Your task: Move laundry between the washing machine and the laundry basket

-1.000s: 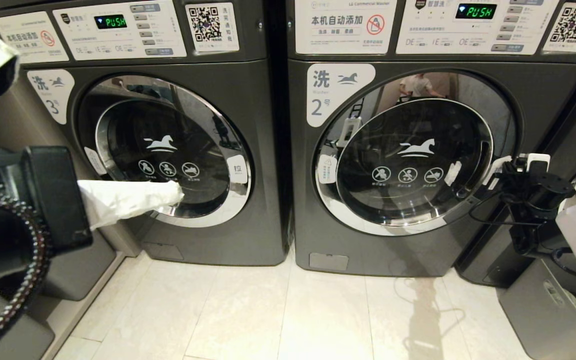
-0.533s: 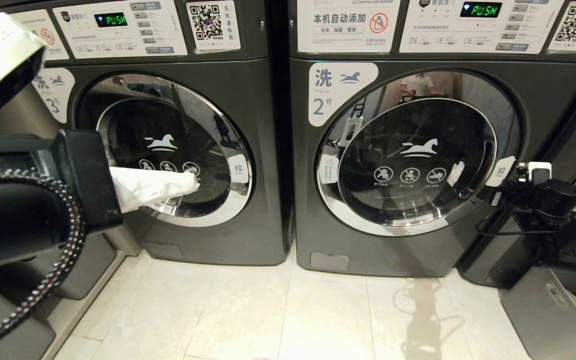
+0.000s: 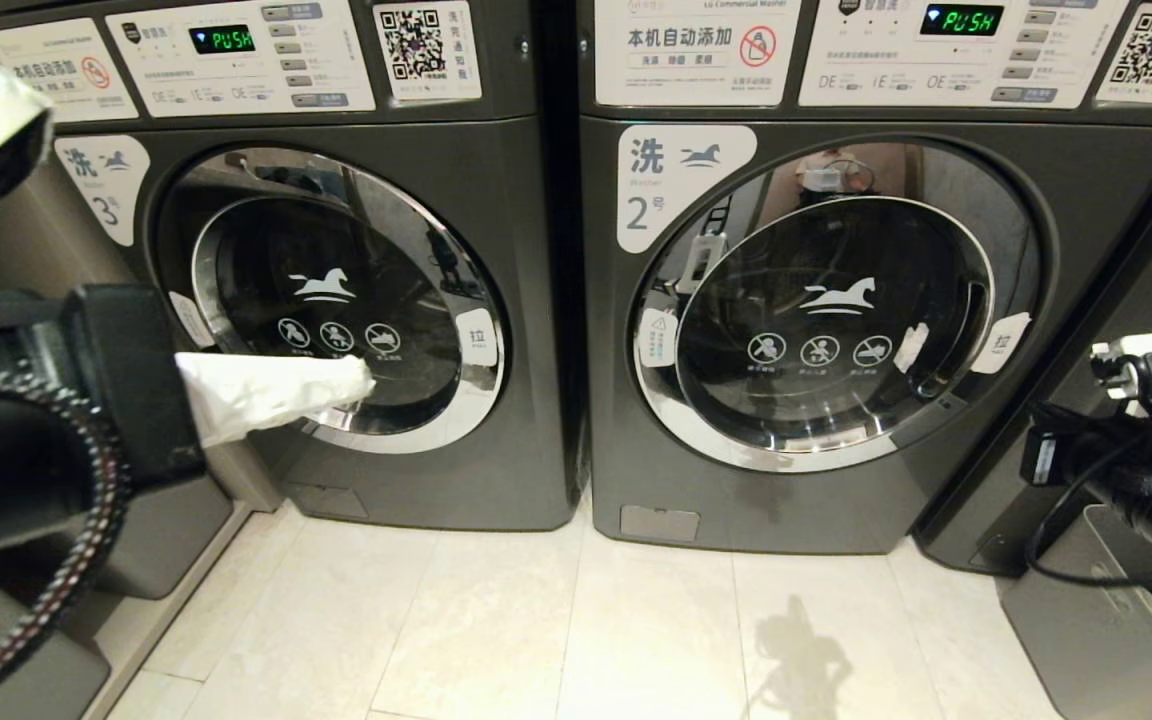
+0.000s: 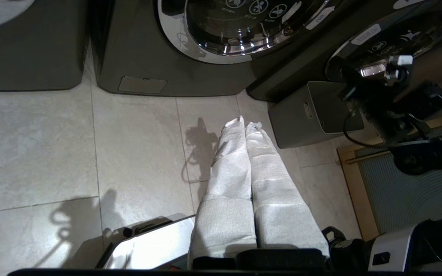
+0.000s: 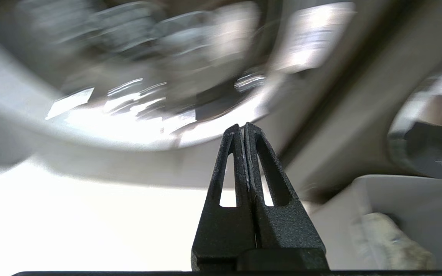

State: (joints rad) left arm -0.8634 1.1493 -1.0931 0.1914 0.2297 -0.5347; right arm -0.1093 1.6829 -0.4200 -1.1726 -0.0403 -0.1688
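The washer (image 3: 796,320) door is shut; the basket (image 3: 1096,620) sits at its four o'clock. Both the left gripper (image 4: 246,124) and right gripper (image 5: 241,128) are pinched closed, empty. Closed tips could slip off the door edge.

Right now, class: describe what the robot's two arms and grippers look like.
The left gripper has two long fingers wrapped in white cloth on a black block, with a beaded black cable looping by. The right gripper has bare black slotted fingers, with black cables trailing.
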